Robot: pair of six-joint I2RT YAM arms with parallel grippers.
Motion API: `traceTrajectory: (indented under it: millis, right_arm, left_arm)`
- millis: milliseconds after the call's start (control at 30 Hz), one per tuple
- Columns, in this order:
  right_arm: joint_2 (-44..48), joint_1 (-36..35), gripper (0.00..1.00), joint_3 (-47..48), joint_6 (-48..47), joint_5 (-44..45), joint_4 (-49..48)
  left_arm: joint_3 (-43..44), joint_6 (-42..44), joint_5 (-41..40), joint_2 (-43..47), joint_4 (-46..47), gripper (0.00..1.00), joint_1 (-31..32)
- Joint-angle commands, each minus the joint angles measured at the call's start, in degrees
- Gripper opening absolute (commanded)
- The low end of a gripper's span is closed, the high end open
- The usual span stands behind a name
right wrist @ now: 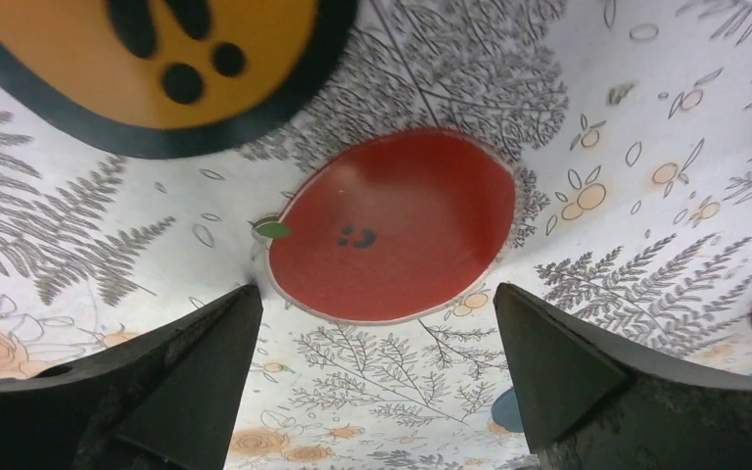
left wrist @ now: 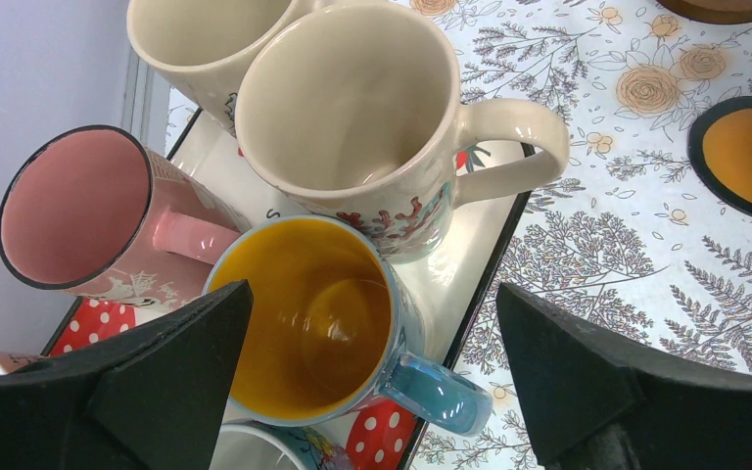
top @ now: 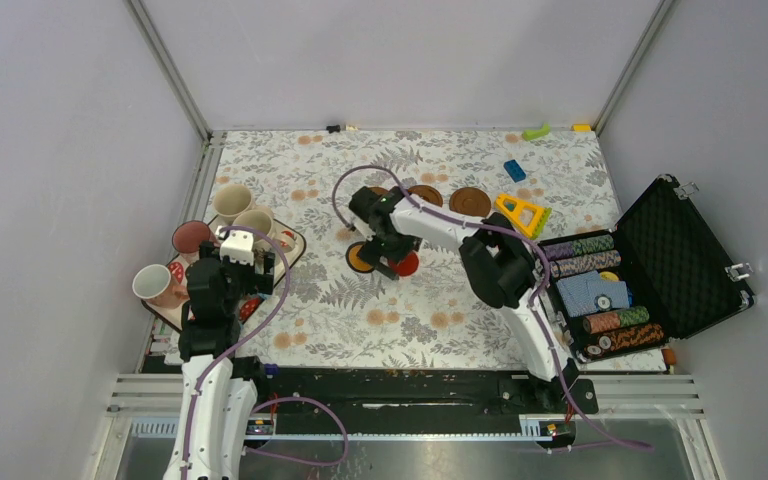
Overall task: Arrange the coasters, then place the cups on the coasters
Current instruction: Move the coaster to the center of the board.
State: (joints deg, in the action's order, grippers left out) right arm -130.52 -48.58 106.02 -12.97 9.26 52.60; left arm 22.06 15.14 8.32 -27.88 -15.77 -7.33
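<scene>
Your red coaster (right wrist: 392, 225) lies flat on the floral cloth (right wrist: 587, 323) near the middle of the table, just beside the orange coaster (right wrist: 157, 59) with its black rim; the two are close but apart. Three brown coasters (top: 470, 201) sit farther back on the cloth. Your right gripper (right wrist: 377, 294) hangs over the red coaster with its fingers spread wide, one to each side of the disc's near edge and gripping nothing. The mugs are all on the left, gathered on the tray (left wrist: 450, 264). It holds a cream mug (left wrist: 352, 108) with a red print, a second cream mug (left wrist: 206, 34) behind it, a pink mug (left wrist: 73, 206) leaning outward at the tray's left edge, and a blue mug (left wrist: 304, 313) with a yellow interior nearest the wrist camera. Your left gripper (left wrist: 372, 304) hovers above the blue mug, fingers fully apart and holding nothing. On the far right an open black case (top: 685, 255) holds rows of poker chips (top: 580, 247) and a blue card deck (top: 592, 293).
</scene>
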Motion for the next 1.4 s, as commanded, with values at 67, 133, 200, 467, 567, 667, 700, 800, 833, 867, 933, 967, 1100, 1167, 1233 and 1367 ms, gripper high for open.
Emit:
traceTrajectory:
  millis: [67, 133, 200, 467, 567, 667, 700, 800, 833, 867, 933, 967, 1100, 1167, 1233, 1367]
  right_arm:
    - [-0.8, 3.9, 0.96, 0.7, 3.2, -10.6, 5.3]
    - [-0.7, 5.3, 0.97, 0.2, 4.4, -10.8, 5.3]
    - [-0.6, 7.3, 0.96, -0.3, 5.4, -11.8, 5.3]
    - [2.5, 9.3, 0.99, -0.4, 5.2, -16.9, 3.7]
    - [2.6, 7.6, 1.00, 1.8, 4.8, -18.8, 4.6]
    - [0.7, 5.7, 1.00, 3.9, 4.0, -19.1, 5.6]
    - [-0.3, 5.2, 1.00, 5.0, 3.8, -19.3, 6.3]
    - [-2.6, 4.1, 1.00, 7.4, 4.1, -20.2, 7.9]
    - [-3.1, 3.8, 1.00, 7.7, 4.1, -19.6, 8.0]
    - [-3.5, 3.6, 1.00, 8.2, 4.2, -18.0, 8.0]
    - [-4.1, 3.4, 1.00, 9.3, 4.6, -14.5, 7.7]
    - [-4.0, 3.4, 1.00, 9.7, 4.7, -12.8, 7.1]
    - [-3.9, 3.4, 1.00, 10.3, 4.8, -5.3, 4.6]
    - [-5.0, 3.6, 1.00, 11.4, 5.8, -1.7, 4.7]
    - [-5.7, 4.1, 1.00, 12.0, 6.7, -0.1, 4.8]
    - [-6.6, 5.6, 1.00, 12.5, 8.0, -1.2, 4.8]
  left_arm:
    - [0.8, -0.2, -0.9, -0.5, 3.5, 0.99, -0.3]
    - [0.8, -0.2, -1.1, -0.5, 3.5, 0.99, -0.3]
    - [0.8, -0.2, -1.1, -0.4, 3.4, 0.99, -0.3]
    - [0.8, -0.1, -1.1, -0.5, 3.6, 0.99, -0.3]
    - [0.8, -0.1, -1.2, -0.7, 3.6, 0.99, -0.3]
    - [0.7, -0.1, -1.4, -0.8, 3.7, 0.99, -0.3]
    - [0.8, -0.1, -1.5, -0.9, 3.7, 0.99, -0.3]
    - [0.7, -0.1, -1.8, -0.9, 3.8, 0.99, -0.3]
    - [0.7, -0.2, -1.9, -0.9, 3.9, 0.99, -0.3]
    - [0.6, -0.2, -2.0, -1.0, 4.0, 0.99, -0.3]
    - [0.6, -0.2, -2.1, -1.3, 4.1, 0.99, -0.3]
    - [0.6, -0.2, -2.2, -1.4, 4.1, 0.99, -0.4]
    - [0.6, -0.2, -2.5, -1.8, 4.3, 0.99, -0.3]
    - [0.7, -0.2, -2.5, -1.9, 4.3, 0.99, -0.3]
    - [0.6, -0.1, -2.6, -1.9, 4.4, 0.99, -0.3]
    - [0.6, -0.1, -2.3, -1.9, 4.4, 0.99, -0.3]
